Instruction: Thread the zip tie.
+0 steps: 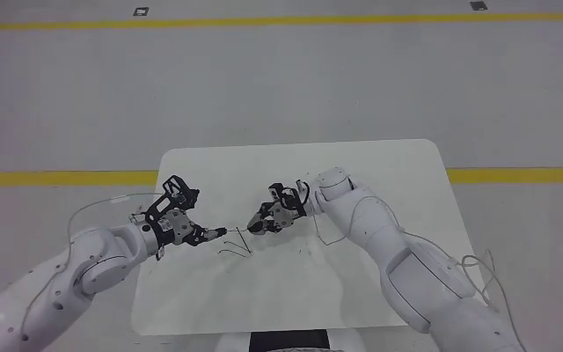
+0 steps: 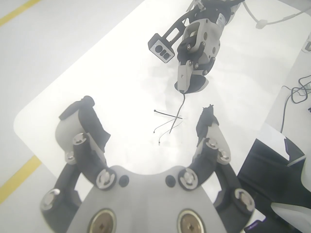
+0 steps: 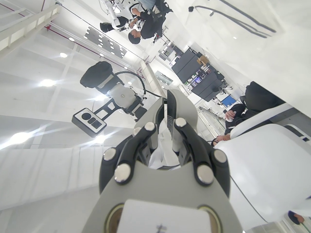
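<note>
Our left tool point(image 2: 147, 105) hangs over the white counter point(image 2: 104, 73) with its fingers spread wide, gripping nothing. Facing it, close by, our right tool point(image 2: 182, 90) is pinched tight on one end of a dark zip tie point(image 2: 180, 106), which sticks out roughly level above the counter toward our left tool. Beneath its free end lie several loose zip ties point(image 2: 167, 115), one straight and two thinner and curved. The held tie does not touch them.
</note>
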Robot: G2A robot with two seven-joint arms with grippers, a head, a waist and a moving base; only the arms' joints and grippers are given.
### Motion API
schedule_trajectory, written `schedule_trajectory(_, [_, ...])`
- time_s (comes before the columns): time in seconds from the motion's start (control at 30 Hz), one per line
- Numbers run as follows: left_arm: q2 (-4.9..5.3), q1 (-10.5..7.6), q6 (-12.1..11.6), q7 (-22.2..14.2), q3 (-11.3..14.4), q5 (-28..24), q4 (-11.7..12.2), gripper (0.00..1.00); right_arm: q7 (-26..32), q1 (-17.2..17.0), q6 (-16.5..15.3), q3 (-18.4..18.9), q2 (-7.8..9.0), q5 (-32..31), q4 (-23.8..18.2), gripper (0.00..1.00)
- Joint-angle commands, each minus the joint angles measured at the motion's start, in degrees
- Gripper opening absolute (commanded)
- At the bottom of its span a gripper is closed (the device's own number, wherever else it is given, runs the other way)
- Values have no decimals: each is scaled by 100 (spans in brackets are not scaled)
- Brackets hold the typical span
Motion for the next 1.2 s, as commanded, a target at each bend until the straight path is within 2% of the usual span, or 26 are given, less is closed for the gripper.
schedule_trajectory(0.0, [0, 0, 0, 0, 0, 0, 0, 100, -5, 36, 0, -99, 4, 44, 21, 0])
schedule_trajectory(0.17, [0, 0, 0, 0, 0, 0, 0, 100, -5, 134, 0, -483, 1, 408, 64, 0])
schedule_trajectory(0.4, [0, 0, 0, 0, 0, 0, 0, 100, -5, 357, 0, -1228, 52, 1185, 96, 0])
schedule_trajectory(0.77, [0, 0, 0, 0, 0, 0, 0, 100, -5, 657, 0, -2802, 281, 2772, -93, 0])
schedule_trajectory(0.9, [-21, -28, 0, 22, 30, 122, 16, 100, -5, 635, 0, -2802, 386, 2858, -221, 0])
schedule_trajectory(0.97, [-21, -46, 0, 86, 85, 295, -19, 100, -5, 635, 0, -2802, 386, 2858, -221, 0])
schedule_trajectory(1.07, [38, -48, 0, 326, 224, 601, -100, 100, -5, 635, 0, -2802, 386, 2858, -221, 0])
schedule_trajectory(1.17, [159, -70, 0, 560, 405, 889, -133, 100, -5, 635, 0, -2802, 386, 2858, -221, 0])
